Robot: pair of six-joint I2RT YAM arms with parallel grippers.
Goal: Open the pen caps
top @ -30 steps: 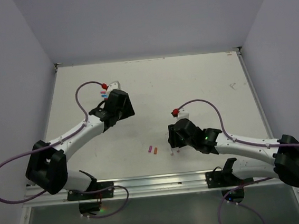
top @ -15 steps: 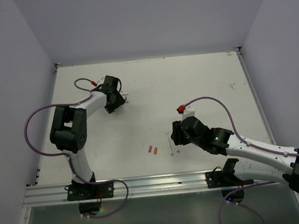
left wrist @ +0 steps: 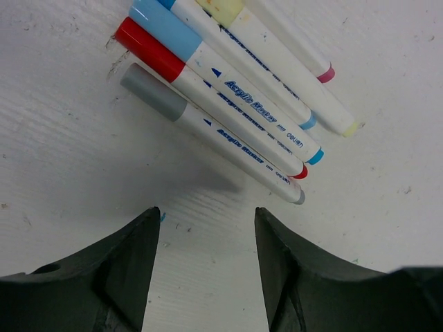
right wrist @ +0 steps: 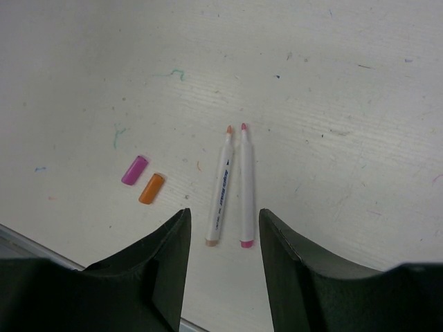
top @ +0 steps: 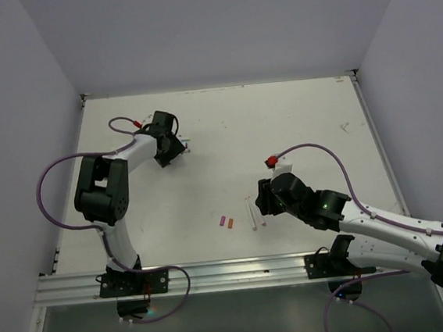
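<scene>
White table (top: 295, 119): capped pens (left wrist: 249, 104) far left; two uncapped pens (right wrist: 221, 187), two caps (right wrist: 151, 188) centre

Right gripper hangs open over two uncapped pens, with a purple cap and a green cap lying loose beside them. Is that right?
Not quite: the cap beside the purple cap is an orange cap, not green, as the right wrist view shows. The rest holds: the right gripper hangs open over the two uncapped pens.
</scene>
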